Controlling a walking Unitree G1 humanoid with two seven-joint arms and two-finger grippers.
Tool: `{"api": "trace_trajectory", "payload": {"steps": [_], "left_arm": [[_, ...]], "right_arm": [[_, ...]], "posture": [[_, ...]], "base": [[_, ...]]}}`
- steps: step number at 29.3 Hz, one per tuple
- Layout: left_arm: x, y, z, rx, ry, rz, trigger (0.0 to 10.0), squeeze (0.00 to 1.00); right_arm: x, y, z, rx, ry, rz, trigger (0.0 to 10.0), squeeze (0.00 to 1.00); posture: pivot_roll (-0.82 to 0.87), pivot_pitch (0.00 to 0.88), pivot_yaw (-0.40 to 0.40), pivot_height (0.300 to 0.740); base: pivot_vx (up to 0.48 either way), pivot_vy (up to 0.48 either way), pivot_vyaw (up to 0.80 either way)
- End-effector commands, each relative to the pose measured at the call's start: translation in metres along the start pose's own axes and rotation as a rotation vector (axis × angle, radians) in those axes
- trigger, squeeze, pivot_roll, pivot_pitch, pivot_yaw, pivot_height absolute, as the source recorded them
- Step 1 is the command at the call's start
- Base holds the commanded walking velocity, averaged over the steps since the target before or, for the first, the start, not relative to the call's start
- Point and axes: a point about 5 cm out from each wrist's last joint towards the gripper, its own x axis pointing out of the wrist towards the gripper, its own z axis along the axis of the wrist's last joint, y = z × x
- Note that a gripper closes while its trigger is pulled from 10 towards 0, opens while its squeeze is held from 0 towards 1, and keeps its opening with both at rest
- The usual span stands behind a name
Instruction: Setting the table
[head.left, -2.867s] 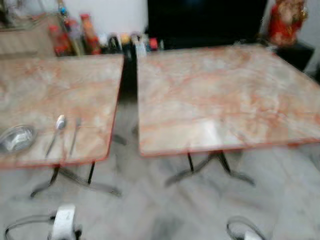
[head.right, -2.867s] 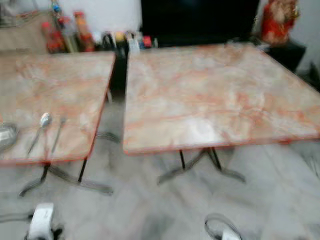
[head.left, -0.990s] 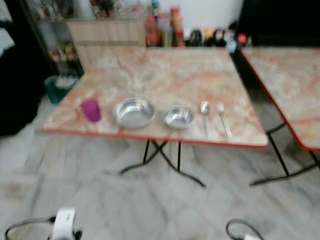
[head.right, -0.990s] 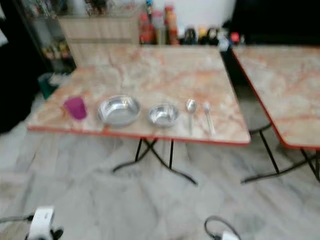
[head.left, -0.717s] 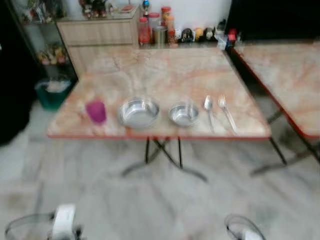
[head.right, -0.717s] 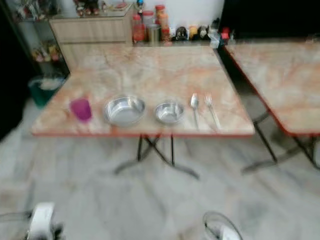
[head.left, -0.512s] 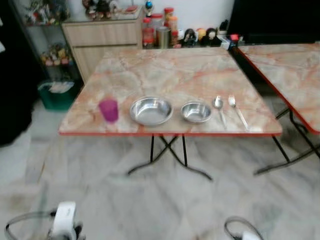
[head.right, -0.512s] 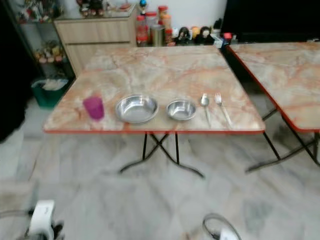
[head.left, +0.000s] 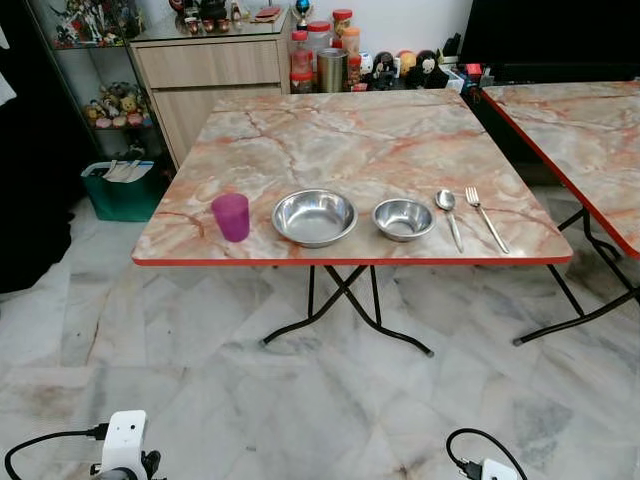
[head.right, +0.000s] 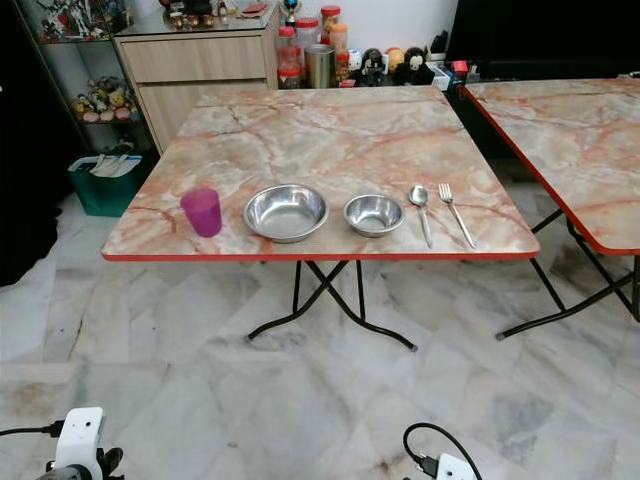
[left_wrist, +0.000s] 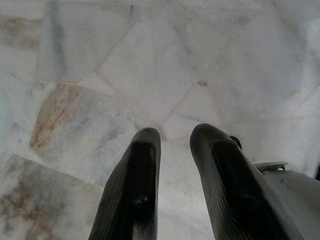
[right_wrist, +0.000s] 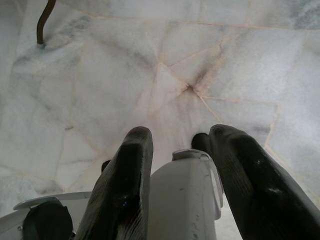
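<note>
Ahead, a marble-patterned table with red edging and black folding legs, on a pale marble floor. Along its near edge, in a row from robot's left to right: purple cup, upright; large steel bowl; small steel bowl; spoon; fork. Cup a short gap from large bowl; the two bowls near each other, not touching; spoon just beside small bowl; fork just beside spoon, both lying handle toward the near edge. To the right, part of a second table of the same pattern. Behind, a wooden cabinet, jars and tins against the wall, a green bin on the floor at left.

Left gripper hanging low over the floor tiles, fingers parted by a narrow gap, nothing between them. Right gripper likewise low over the floor, fingers spread apart, empty, a white part of the robot's body beneath them
</note>
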Motion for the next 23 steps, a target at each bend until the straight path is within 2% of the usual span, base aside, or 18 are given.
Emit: {"api": "trace_trajectory", "payload": {"steps": [1,12,15,23], "left_arm": [[0.0003,-0.0004,-0.0001,-0.003,0.009,-0.001,10.0,0.00],[-0.0011,0.0023,-0.0049,0.013,0.027,0.001,10.0,0.00],[-0.0013,0.0030,-0.0045,0.034,0.024,0.002,10.0,0.00],[-0.0016,0.0041,-0.0040,0.021,0.012,0.006,10.0,0.00]], "right_arm": [[-0.0003,-0.0014,-0.0005,0.009,0.000,-0.009,10.0,0.00],[-0.0020,-0.0025,-0.0053,0.020,0.006,-0.004,10.0,0.00],[-0.0022,-0.0023,-0.0060,0.019,0.008,-0.002,10.0,0.00],[-0.0023,-0.0016,-0.0070,0.021,0.011,0.001,10.0,0.00]], "posture": [[0.04,0.000,0.043,0.736],[0.04,0.000,0.045,0.736],[0.04,0.000,0.047,0.736],[0.04,0.000,0.051,0.736]], "base": [[0.000,0.247,0.00],[0.000,0.451,0.00],[0.000,0.000,0.00],[0.000,0.000,0.00]]}}
